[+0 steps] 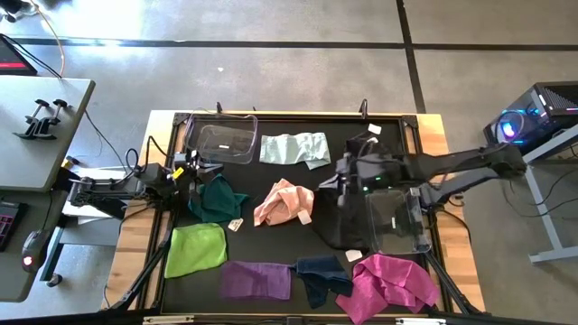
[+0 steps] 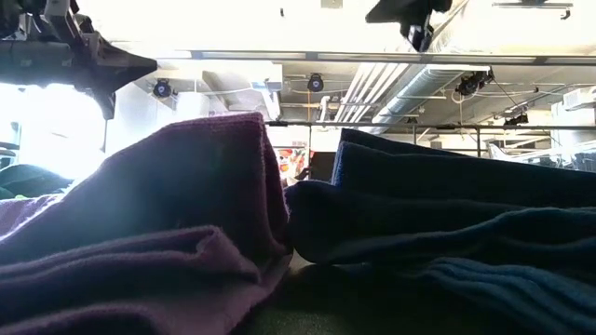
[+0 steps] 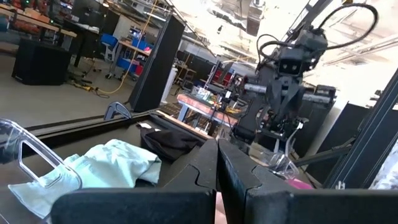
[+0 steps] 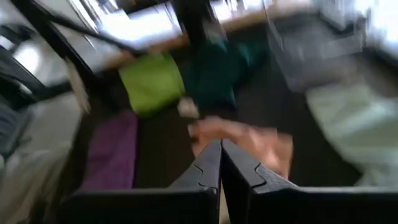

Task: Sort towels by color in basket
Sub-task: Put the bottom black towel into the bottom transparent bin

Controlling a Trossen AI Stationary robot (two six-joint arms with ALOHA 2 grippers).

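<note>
Both grippers read fully closed and empty on my feeds: left gripper [image 1: 187, 171] above the dark teal towel [image 1: 217, 199], right gripper [image 1: 344, 171] beside the black towel [image 1: 339, 226]. Between them lies the peach-pink towel [image 1: 284, 202].

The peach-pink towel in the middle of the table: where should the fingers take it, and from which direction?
Probably from straight above, at the raised folds in the middle of the peach-pink towel. It lies crumpled rather than flat, so the bunched ridge gives the fingers something to pinch, while its thin edges lie against the black mat.
</note>
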